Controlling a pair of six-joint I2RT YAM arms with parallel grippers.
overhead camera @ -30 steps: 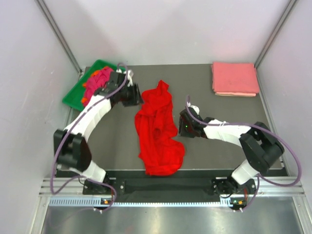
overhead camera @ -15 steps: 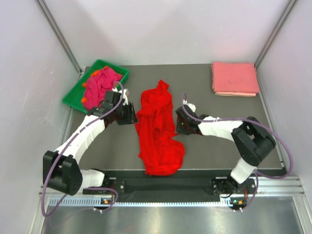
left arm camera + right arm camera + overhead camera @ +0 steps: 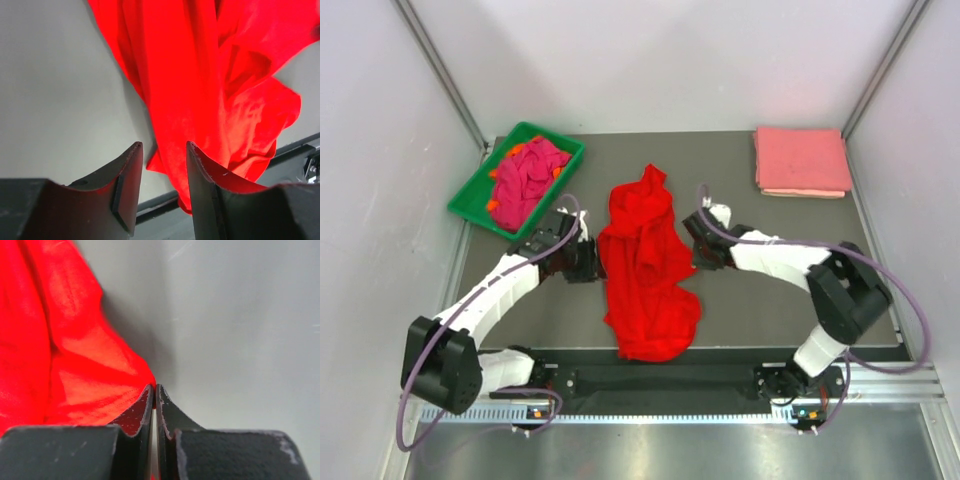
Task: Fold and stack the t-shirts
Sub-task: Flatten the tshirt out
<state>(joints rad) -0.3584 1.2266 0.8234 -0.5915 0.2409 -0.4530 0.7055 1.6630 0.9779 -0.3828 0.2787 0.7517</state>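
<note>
A bright red t-shirt [image 3: 645,265] lies crumpled lengthwise in the middle of the table, and it also fills the left wrist view [image 3: 200,75]. My left gripper [image 3: 592,262] is at the shirt's left edge, open [image 3: 163,145], with the edge of the cloth showing between its fingers. My right gripper [image 3: 692,238] is at the shirt's right edge. Its jaws are shut [image 3: 155,386], pinching the tip of a red fold [image 3: 75,360]. Folded salmon pink t-shirts [image 3: 802,160] are stacked at the back right. Magenta and orange t-shirts [image 3: 528,170] lie heaped in the tray.
The green plastic tray [image 3: 468,203] stands at the back left corner, close behind my left arm. White walls enclose the table on three sides. A black rail [image 3: 660,380] runs along the near edge between the arm bases.
My left arm has swung down from the tray to the red shirt's left edge. My right gripper has moved slightly toward the back and shut on the shirt's right edge.
</note>
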